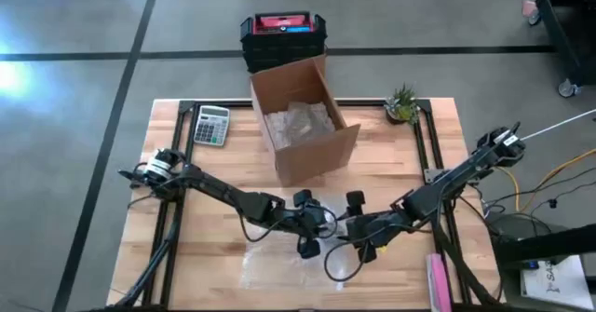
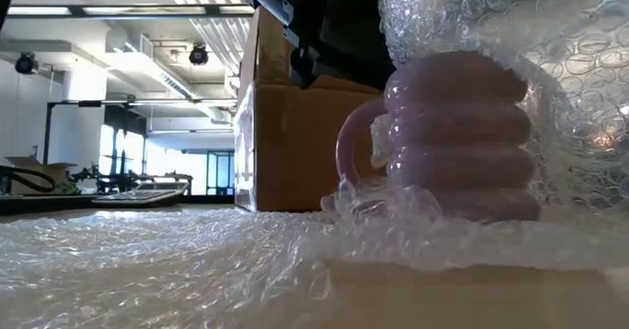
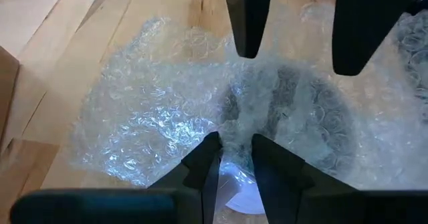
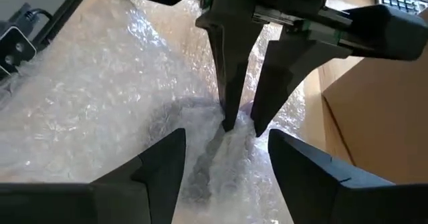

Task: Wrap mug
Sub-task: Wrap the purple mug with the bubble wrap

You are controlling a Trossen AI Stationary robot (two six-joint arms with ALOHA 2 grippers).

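Note:
A pale purple ribbed mug (image 2: 457,137) stands upright on a sheet of bubble wrap (image 1: 289,267) at the table's near middle, its handle (image 2: 352,147) showing in the low view. One part of the wrap (image 2: 511,34) is raised over the mug's top and far side. My left gripper (image 3: 235,164) stands above the mug, shut on this raised wrap. My right gripper (image 4: 231,177) faces it from the table's right, open, its fingers on either side of the bunched wrap with nothing between them. My left gripper pinches a bunched fold of the bubble wrap (image 4: 235,132) between its two fingertips, right above the mug. The fingers (image 4: 224,83) slant down from the table's left side. The wrap is drawn up off the table there and drapes over the mug; its other parts lie flat.
An open cardboard box (image 1: 303,116) with packing material stands just beyond the mug. A calculator (image 1: 211,125) lies at the far left, a small plant (image 1: 402,104) at the far right, a pink object (image 1: 438,279) at the near right edge. Bare wood shows on the table's left.

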